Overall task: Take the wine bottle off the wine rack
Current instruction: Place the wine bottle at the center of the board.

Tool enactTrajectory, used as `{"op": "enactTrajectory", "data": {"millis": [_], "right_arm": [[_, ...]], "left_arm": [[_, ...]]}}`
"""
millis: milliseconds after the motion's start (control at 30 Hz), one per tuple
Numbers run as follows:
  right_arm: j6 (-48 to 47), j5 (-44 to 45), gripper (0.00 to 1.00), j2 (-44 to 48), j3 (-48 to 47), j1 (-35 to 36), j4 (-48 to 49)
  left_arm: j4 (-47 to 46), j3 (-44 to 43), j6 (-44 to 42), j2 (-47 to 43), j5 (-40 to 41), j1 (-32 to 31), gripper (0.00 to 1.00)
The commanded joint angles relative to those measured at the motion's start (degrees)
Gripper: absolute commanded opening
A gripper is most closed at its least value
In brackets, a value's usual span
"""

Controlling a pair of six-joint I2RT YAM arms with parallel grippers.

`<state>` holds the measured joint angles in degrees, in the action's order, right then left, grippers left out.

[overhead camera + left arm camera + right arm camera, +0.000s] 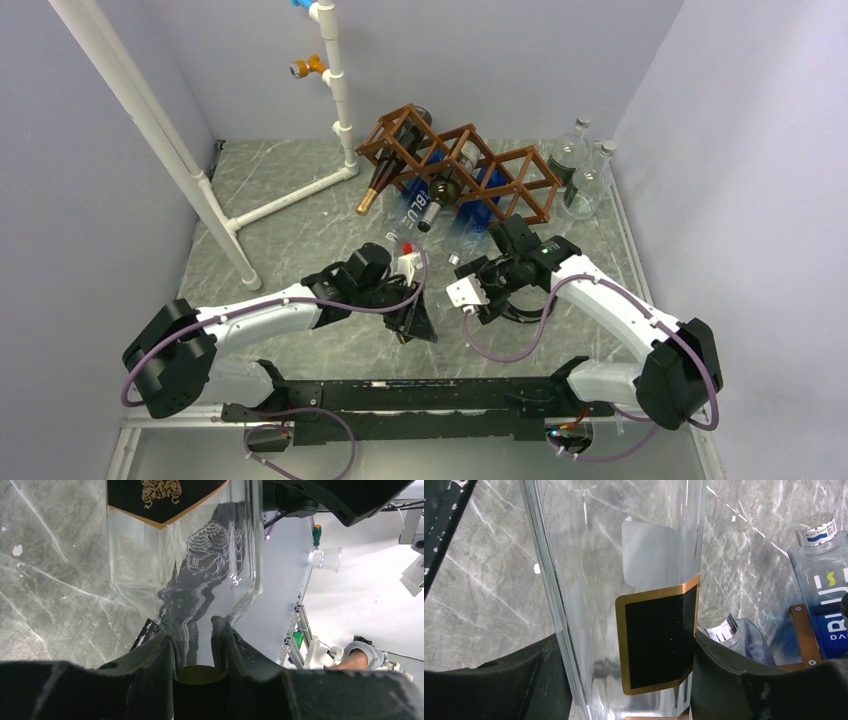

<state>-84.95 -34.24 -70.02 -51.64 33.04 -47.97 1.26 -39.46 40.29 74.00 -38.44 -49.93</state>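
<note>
The wine bottle [185,555] is clear glass with a black, gold-edged label [656,640]. It hangs between my two arms, in front of the wine rack [520,165], a brown wooden lattice at the back of the table. My left gripper [192,630] is shut on the bottle's neck, with the cap down between the fingers. My right gripper [626,645] has a finger against each side of the bottle's body at the label. In the top view the left gripper [415,318] and right gripper [487,297] are close together. The clear glass hardly shows there.
Other bottles lie in the rack: a dark one [385,175] and blue-labelled ones [415,205] [829,595]. Clear bottles [575,170] stand at the back right corner. A white pipe frame [200,180] crosses the left side. Walls close in on three sides.
</note>
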Motion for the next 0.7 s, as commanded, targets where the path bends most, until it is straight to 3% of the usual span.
{"op": "enactTrajectory", "data": {"millis": [0,333,667], "right_arm": [[2.9,-6.2,0.0,2.0,1.1,0.1,-0.6],[2.7,-11.3,0.0,3.6,3.0,-1.7,-1.0],[3.7,-17.4,0.0,5.9,4.5,-5.1,-0.5]], "left_arm": [[-14.6,-1.0,-2.3,-2.6,-2.9,0.6,0.24],[-14.4,-0.4,-2.1,-2.7,-2.1,0.8,0.7],[-13.4,0.6,-4.0,-6.5,0.8,0.8,0.97]]}}
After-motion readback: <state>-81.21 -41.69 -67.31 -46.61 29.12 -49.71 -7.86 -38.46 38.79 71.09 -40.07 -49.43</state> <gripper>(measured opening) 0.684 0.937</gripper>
